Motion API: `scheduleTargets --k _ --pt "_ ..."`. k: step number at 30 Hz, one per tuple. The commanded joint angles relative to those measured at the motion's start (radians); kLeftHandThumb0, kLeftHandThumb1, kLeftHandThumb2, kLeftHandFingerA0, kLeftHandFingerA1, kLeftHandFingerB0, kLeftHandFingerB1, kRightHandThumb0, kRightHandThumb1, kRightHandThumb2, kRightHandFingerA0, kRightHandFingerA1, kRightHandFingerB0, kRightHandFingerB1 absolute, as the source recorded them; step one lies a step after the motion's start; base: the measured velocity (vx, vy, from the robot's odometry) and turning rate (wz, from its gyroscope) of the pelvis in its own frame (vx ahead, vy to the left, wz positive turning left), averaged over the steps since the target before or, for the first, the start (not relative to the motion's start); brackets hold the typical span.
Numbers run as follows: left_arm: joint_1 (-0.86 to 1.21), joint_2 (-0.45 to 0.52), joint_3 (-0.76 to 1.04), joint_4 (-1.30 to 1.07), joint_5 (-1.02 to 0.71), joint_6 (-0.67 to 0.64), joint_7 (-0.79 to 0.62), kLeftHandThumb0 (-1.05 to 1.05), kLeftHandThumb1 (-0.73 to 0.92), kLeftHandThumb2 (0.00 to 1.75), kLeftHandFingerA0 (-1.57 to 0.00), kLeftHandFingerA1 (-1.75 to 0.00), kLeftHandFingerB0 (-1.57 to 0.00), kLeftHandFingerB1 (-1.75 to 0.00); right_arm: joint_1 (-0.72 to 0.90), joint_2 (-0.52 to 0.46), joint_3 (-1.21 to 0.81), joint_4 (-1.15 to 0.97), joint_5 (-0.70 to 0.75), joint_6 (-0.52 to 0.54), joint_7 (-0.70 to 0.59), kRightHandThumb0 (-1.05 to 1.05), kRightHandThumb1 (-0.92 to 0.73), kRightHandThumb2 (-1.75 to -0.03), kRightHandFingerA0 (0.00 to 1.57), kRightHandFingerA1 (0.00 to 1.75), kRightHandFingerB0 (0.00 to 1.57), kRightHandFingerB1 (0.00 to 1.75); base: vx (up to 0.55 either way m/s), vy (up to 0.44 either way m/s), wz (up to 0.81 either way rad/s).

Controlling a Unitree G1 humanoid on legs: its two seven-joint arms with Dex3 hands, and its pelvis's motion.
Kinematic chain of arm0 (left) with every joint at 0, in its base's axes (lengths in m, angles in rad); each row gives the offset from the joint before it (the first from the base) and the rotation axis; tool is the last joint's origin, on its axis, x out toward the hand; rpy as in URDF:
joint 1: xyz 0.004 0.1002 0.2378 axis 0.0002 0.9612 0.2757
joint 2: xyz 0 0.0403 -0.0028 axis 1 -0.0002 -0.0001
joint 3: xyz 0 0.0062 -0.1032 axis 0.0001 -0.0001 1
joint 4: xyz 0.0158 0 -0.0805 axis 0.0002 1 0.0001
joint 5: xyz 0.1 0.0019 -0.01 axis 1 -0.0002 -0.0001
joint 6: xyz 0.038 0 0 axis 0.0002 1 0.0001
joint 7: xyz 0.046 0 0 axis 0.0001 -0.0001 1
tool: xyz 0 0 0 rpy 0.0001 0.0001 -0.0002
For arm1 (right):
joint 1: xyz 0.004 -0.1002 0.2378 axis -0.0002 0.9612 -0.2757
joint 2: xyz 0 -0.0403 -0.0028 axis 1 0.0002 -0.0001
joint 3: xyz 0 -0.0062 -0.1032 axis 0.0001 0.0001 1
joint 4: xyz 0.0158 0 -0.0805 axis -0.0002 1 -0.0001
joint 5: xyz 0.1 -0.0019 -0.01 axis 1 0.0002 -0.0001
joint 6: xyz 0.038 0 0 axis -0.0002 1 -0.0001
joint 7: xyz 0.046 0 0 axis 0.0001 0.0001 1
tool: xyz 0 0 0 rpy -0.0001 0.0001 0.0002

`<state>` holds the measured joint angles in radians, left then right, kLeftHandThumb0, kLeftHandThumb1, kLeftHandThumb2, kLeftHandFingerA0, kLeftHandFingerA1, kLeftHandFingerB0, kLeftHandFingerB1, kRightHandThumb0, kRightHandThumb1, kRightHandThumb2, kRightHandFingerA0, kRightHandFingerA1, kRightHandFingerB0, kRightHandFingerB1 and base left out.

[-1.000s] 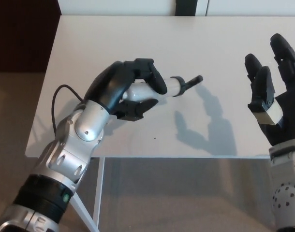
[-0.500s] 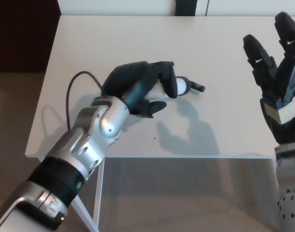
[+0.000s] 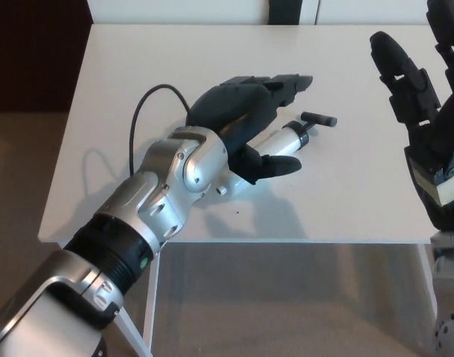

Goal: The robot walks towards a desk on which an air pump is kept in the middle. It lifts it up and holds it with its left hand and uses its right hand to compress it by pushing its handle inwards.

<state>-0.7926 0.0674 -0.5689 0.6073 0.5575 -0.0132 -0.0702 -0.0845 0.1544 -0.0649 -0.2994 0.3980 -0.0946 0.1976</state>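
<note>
Air pump, a short silver-white cylinder with a black T-handle at its 2 o'clock end, lies on the white table near the table's middle, its long axis running from about 8 o'clock to 2 o'clock. I see my left hand over the pump's rear part, fingers stretched out flat toward 2 o'clock above the barrel and thumb reaching out below it toward 3 o'clock; the digits are spread and not wrapped around the cylinder, so I read the hand as loose over the pump rather than clasping it. Whether the palm touches the barrel I cannot tell, since the hand hides that part. The handle end of the pump stands free of the hand, just beyond the fingertips. A thin black cable loops up from the silver left forearm at about 10 o'clock of the wrist. My right hand is raised at the 3 o'clock edge of the view, well apart from the pump, palm turned inward, its thick fingers upright and splayed, holding nothing. A darker floor shows past the table's 9 o'clock edge.
</note>
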Motion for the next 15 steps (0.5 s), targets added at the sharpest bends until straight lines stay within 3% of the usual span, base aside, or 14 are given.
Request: scheduleTargets --k 1,7,12,15 --pt "-0.043 0.053 -0.020 -0.043 0.025 0.147 -0.242 -1.05 0.68 1.09 0.00 -0.04 0.00 -0.01 0.057 -0.033 0.018 -0.083 -0.001 -0.011 0.017 -0.83 -0.92 -0.71 0.29 0.31 0.22 0.29 0.00 0.000 0.00" --pt "-0.025 0.066 -0.006 -0.076 0.017 0.179 -0.270 -1.05 0.75 1.14 0.00 -0.01 0.00 -0.03 0.079 -0.034 0.022 -0.105 0.019 -0.013 0.025 -0.83 -0.92 -0.69 0.29 0.30 0.20 0.27 0.00 0.000 0.00" --pt "0.002 0.141 0.058 -0.232 -0.016 0.175 -0.313 -1.05 0.74 1.15 0.00 0.00 0.00 -0.03 0.125 -0.058 0.023 -0.150 0.016 -0.018 0.043 -0.86 -0.91 -0.70 0.27 0.30 0.16 0.27 0.00 0.000 0.00" --pt "0.046 0.220 0.153 -0.441 -0.069 0.138 -0.336 -1.05 0.76 1.15 0.00 -0.01 0.00 -0.04 0.168 -0.090 0.010 -0.193 0.023 -0.032 0.071 -0.85 -0.91 -0.69 0.28 0.30 0.22 0.28 0.00 0.000 0.00"
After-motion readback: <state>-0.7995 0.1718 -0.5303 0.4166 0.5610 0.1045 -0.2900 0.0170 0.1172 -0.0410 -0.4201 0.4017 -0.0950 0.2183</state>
